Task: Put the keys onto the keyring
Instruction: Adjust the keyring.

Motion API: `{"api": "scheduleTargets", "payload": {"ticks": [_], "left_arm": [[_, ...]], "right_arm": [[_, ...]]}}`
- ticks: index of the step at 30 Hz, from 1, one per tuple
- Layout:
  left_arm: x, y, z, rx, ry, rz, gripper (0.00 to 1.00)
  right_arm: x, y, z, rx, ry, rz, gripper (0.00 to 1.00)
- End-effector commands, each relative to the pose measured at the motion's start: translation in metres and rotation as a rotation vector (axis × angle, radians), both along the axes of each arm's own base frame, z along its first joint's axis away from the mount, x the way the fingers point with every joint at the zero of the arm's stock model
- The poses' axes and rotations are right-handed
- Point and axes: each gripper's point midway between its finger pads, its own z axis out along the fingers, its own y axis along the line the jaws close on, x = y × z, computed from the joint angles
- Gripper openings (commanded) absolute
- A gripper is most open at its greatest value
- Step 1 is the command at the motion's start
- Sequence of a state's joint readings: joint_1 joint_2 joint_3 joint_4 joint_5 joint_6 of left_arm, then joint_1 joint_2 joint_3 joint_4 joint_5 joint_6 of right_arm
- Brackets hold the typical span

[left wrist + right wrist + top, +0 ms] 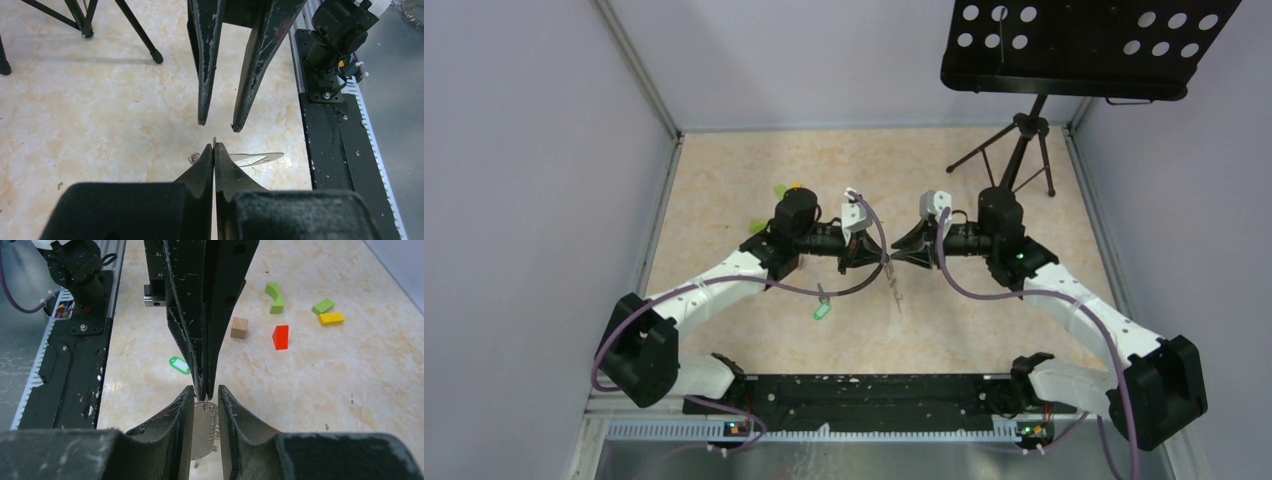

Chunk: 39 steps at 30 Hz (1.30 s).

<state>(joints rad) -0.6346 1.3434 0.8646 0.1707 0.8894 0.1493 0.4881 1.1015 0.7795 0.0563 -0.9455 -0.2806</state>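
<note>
A silver toothed key (202, 427) hangs over the table at the centre, and in the top view this key (895, 290) dangles just below the two meeting grippers. My left gripper (214, 147) is shut on its upper edge, with a thin metal sliver sticking out at the tips. My right gripper (205, 388) faces it tip to tip, its jaws a narrow gap apart on either side of the left tips, with the key showing through the gap. A green tag (179, 364) lies on the table to the left. I cannot make out the keyring.
A wooden cube (239, 327), a red wedge (280, 337), a green arch (274, 297), a green block (323, 306) and a yellow block (330, 318) lie beyond the left arm. A music stand's tripod (1024, 150) is at the back right. The black base rail (864, 390) runs along the near edge.
</note>
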Motion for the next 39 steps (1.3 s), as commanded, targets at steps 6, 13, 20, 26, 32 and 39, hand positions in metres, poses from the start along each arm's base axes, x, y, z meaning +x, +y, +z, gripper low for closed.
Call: {"api": "scheduleTargets", "payload": {"ticks": [6,13,20,26,32,39], "left_arm": [[0.0,-0.003,0.034,-0.042,-0.128,-0.011,0.0],[-0.002,-0.003,0.035,-0.045,-0.129,-0.016,0.0],[-0.004,-0.002,0.034,-0.052,-0.131,-0.017,0.0],[-0.003,-0.003,0.031,-0.05,-0.124,-0.021,0.0],[-0.002,-0.005,0.028,-0.047,-0.118,-0.021,0.0],[0.0,-0.006,0.025,-0.042,-0.111,-0.018,0.0]], "right_arm": [[0.001,0.005,-0.009,-0.035,-0.051,0.059,0.26],[0.003,0.004,-0.02,-0.063,-0.018,0.052,0.25],[0.004,0.006,-0.022,-0.061,-0.005,0.056,0.23],[0.001,0.01,-0.019,-0.044,0.012,0.07,0.16],[-0.002,0.012,-0.016,-0.032,0.011,0.086,0.15],[-0.006,0.013,-0.014,-0.025,0.014,0.106,0.1]]}}
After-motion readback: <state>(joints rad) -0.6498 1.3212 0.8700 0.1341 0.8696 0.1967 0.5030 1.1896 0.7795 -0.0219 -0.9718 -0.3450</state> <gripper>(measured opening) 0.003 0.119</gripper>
